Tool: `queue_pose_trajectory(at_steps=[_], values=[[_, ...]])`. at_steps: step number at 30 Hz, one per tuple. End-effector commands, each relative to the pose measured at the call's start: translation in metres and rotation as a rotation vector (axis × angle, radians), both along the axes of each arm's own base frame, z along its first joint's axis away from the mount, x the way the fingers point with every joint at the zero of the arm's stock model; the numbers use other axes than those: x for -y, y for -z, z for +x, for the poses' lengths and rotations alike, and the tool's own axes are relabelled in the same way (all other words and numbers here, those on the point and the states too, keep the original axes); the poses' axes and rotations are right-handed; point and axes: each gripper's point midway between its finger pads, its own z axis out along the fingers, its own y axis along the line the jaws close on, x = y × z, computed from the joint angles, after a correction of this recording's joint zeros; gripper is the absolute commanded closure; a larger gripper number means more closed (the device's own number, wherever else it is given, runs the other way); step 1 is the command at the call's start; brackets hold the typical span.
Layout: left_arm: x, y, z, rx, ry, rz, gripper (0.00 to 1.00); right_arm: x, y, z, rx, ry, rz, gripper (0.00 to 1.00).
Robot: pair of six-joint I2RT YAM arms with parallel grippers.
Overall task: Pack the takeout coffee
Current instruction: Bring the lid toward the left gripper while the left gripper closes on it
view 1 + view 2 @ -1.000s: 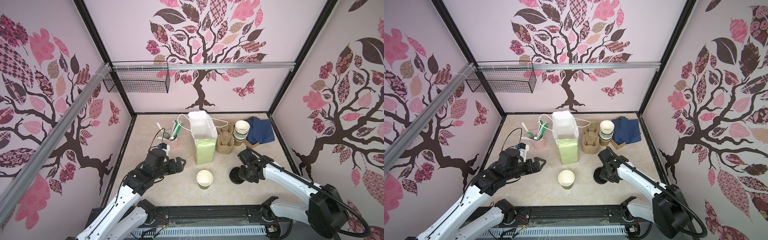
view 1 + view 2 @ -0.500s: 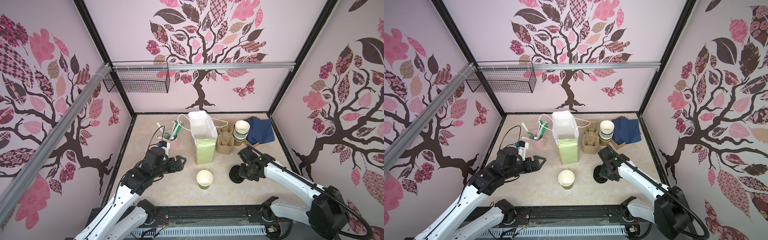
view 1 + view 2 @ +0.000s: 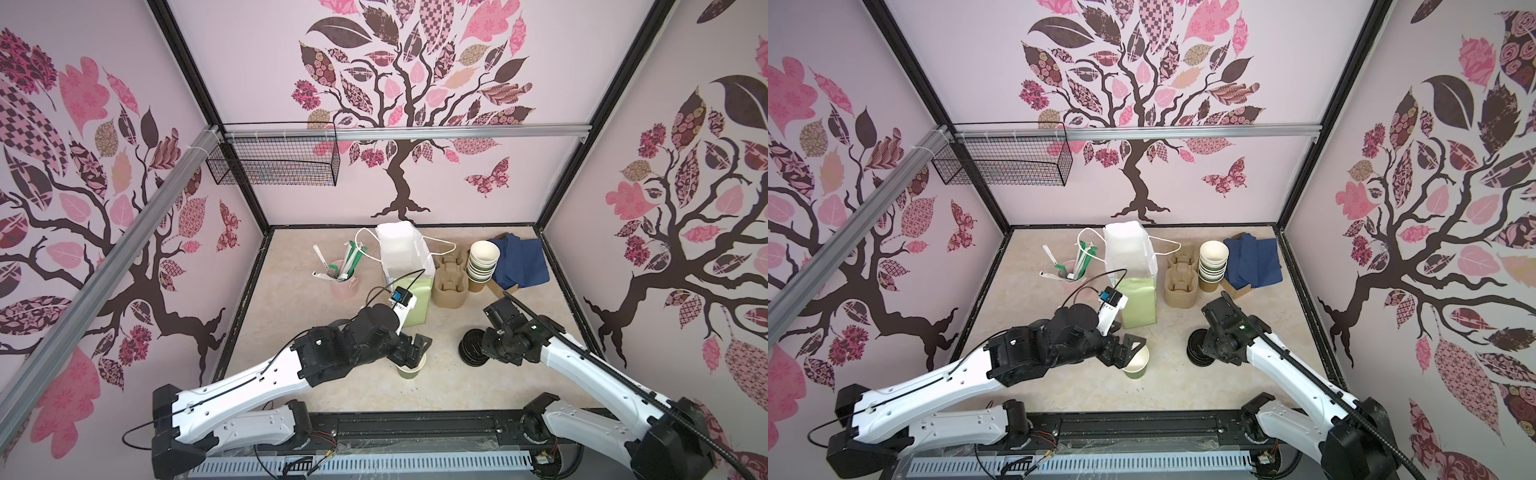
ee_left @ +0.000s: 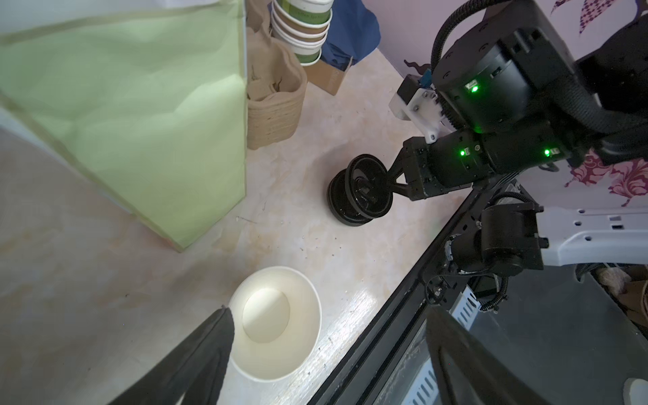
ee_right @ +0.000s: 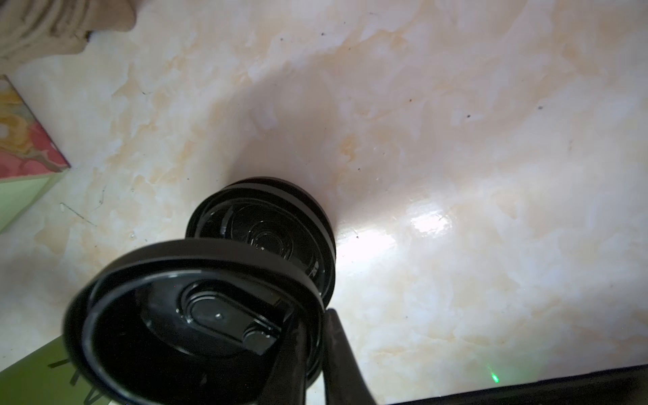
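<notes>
The takeout coffee cup (image 3: 411, 369) (image 3: 1136, 366) (image 4: 275, 324) is a small green paper cup with a cream inside, standing lidless at the front middle. My left gripper (image 3: 413, 348) (image 3: 1130, 347) (image 4: 328, 312) is open over it, both fingers well above the rim. The tall paper bag (image 3: 409, 266) (image 3: 1133, 266) (image 4: 140, 105) stands behind the cup. To the right, my right gripper (image 3: 482, 348) (image 3: 1210, 347) (image 4: 389, 179) (image 5: 315, 336) is shut on the rim of a black lid (image 4: 366, 184) (image 5: 196, 315), tilted just above a stack of black lids (image 4: 345, 210) (image 5: 280, 224).
Behind the lids stand brown pulp cup carriers (image 3: 449, 278), a stack of lidless cups (image 3: 482, 262) and a blue cloth (image 3: 519, 262). A pink holder with straws (image 3: 345, 282) is at the back left. A wire basket (image 3: 274, 166) hangs on the wall.
My left arm has swung right and forward, bringing its open gripper from left of the bag to over the cup. The right gripper has stayed at the lid stack.
</notes>
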Motion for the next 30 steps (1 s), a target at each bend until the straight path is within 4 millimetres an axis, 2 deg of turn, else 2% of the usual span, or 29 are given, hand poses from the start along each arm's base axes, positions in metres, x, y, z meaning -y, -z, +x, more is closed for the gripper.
queue_pose_trajectory(at_steps=[1, 4, 8, 10, 16, 22, 27, 30], values=[[0.018, -0.031, 0.015, 0.067, -0.039, -0.099, 0.11, 0.004, -0.030, 0.001, 0.074, -0.006, 0.010, 0.88], [0.034, -0.040, 0.017, 0.013, -0.054, -0.174, 0.09, 0.003, -0.054, -0.002, 0.117, -0.055, 0.026, 0.90], [0.042, -0.049, 0.022, -0.080, -0.133, -0.253, 0.06, -0.007, -0.089, -0.005, 0.154, -0.139, 0.077, 0.91], [0.038, -0.049, 0.027, -0.143, -0.211, -0.289, 0.04, -0.017, -0.107, -0.006, 0.176, -0.185, 0.115, 0.92], [0.046, -0.055, 0.027, -0.269, -0.219, -0.336, 0.02, -0.062, -0.153, -0.007, 0.240, -0.347, 0.177, 0.92], [0.043, -0.055, 0.031, -0.340, -0.223, -0.324, 0.04, -0.096, -0.183, -0.005, 0.268, -0.452, 0.282, 0.93], [0.044, -0.055, 0.031, -0.365, -0.197, -0.309, 0.13, -0.116, -0.192, -0.004, 0.262, -0.536, 0.305, 0.92], [0.044, -0.052, 0.030, -0.395, -0.185, -0.299, 0.13, -0.126, -0.197, -0.004, 0.267, -0.575, 0.325, 0.92]])
